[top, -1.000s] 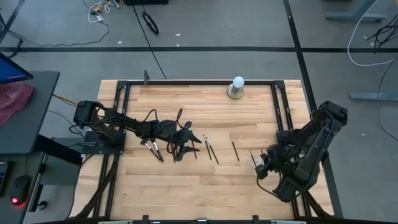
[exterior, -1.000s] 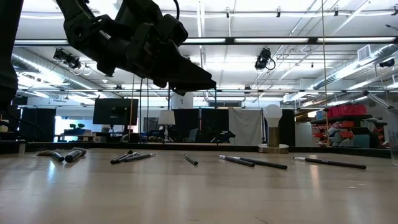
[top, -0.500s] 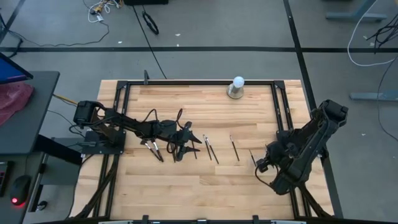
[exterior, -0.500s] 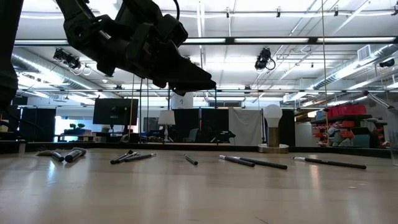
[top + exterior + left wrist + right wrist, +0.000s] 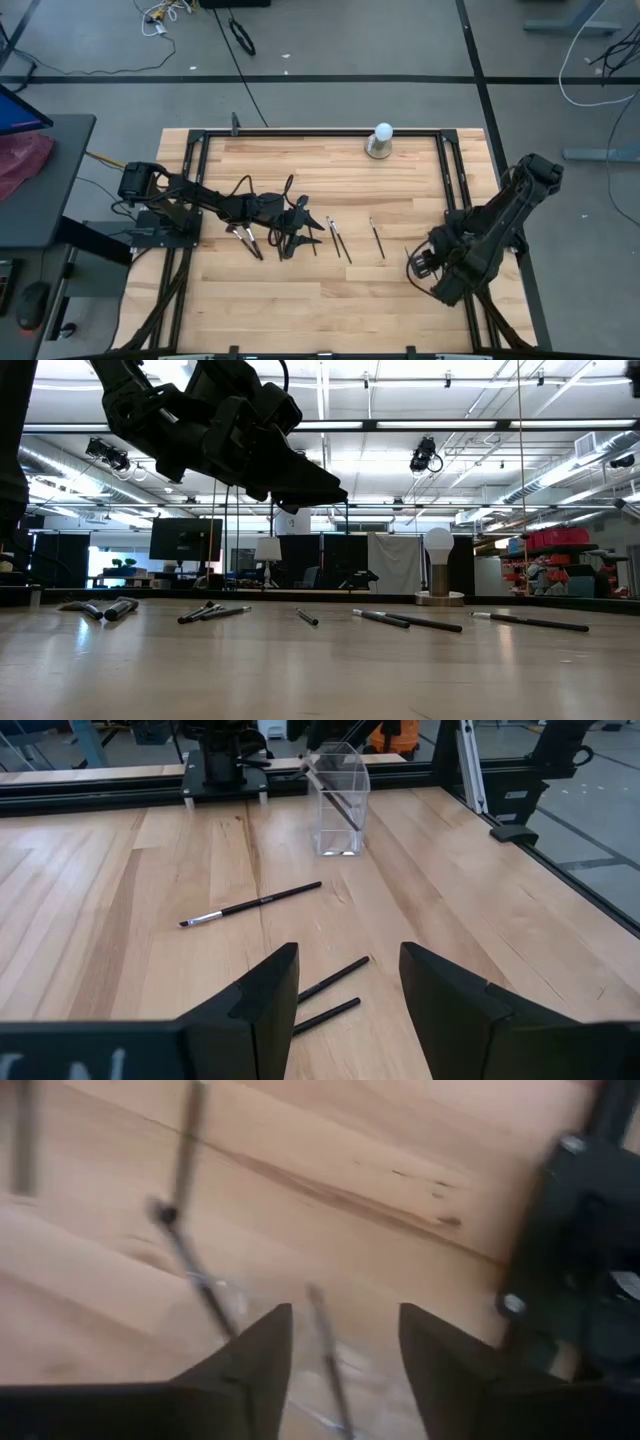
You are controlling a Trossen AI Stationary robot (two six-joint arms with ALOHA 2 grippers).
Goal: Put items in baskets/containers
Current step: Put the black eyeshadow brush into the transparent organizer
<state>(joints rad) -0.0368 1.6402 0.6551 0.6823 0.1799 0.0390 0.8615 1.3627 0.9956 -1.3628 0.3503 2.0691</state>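
The pale wooden table (image 5: 320, 290) holds the thin dark-handled makeup brushes (image 5: 341, 240) mid-table, long axes running near-to-far. The left gripper (image 5: 340, 1010) hovers open nearest them; the right gripper (image 5: 335, 1365), fingers spread and empty, hangs over the small clear plastic organiser (image 5: 340, 812)

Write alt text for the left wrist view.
The left pincer, open and empty, hovers over a light wooden table above two thin dark makeup brushes. Farther off, a third brush lies before a clear plastic organiser holding two brushes.
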